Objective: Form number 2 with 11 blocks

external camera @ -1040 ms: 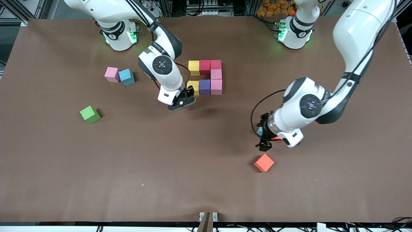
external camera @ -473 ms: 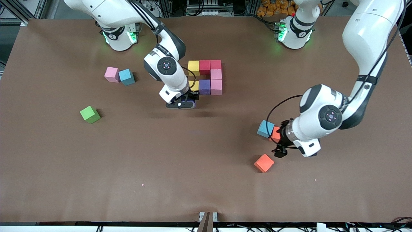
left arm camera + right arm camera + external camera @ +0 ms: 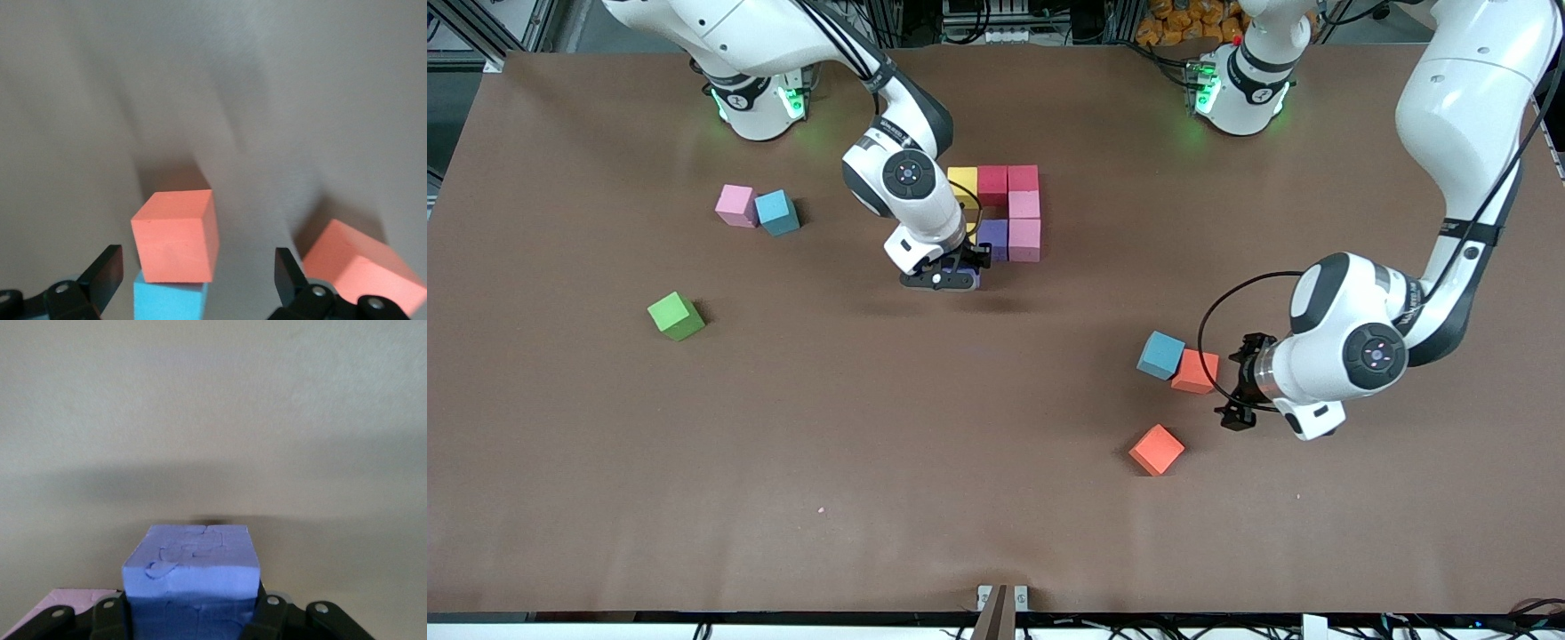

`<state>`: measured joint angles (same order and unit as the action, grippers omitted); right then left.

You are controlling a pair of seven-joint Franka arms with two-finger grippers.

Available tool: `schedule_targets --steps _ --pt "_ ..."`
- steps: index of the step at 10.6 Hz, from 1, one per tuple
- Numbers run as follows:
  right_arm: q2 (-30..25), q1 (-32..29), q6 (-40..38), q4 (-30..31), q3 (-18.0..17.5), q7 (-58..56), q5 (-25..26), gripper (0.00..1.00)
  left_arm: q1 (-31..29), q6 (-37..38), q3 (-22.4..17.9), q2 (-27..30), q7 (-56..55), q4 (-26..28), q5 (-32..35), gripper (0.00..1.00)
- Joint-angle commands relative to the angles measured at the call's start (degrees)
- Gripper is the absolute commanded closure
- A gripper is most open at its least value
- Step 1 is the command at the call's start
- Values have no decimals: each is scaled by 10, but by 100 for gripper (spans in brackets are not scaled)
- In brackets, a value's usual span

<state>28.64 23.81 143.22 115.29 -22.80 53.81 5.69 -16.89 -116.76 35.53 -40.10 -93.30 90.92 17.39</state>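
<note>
The partly built number 2 is a cluster of touching blocks: yellow [image 3: 960, 180], red [image 3: 992, 182], pink [image 3: 1024, 238] and purple [image 3: 994, 236]. My right gripper [image 3: 953, 272] is shut on a purple block [image 3: 191, 577], low over the table just on the front-camera side of the cluster's yellow corner. My left gripper [image 3: 1238, 384] is open beside an orange block [image 3: 1195, 371], which touches a light blue block [image 3: 1161, 354]. In the left wrist view the orange block [image 3: 177, 235] lies just ahead of the spread fingers, nothing between them.
Another orange block [image 3: 1157, 449] lies nearer the front camera than the left gripper. Toward the right arm's end lie a pink block [image 3: 735, 204] touching a light blue block [image 3: 776, 212], and a green block [image 3: 676, 316]. A pink block's corner [image 3: 47, 603] shows beside the right gripper.
The left gripper has drawn back toward the left arm's end, uncovering the light blue and orange blocks. The right gripper has shifted with the purple block closer along the cluster's near edge.
</note>
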Motion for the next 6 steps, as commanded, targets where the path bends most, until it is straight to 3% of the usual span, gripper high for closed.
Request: schedule_targets --steps 1,6 --pt "10 9 1 -7 6 15 5 67 -5 5 2 4 -22 18 5 0" --pt "12 9 0 -6 7 15 5 67 0 -31 2 12 -84 76 15 0"
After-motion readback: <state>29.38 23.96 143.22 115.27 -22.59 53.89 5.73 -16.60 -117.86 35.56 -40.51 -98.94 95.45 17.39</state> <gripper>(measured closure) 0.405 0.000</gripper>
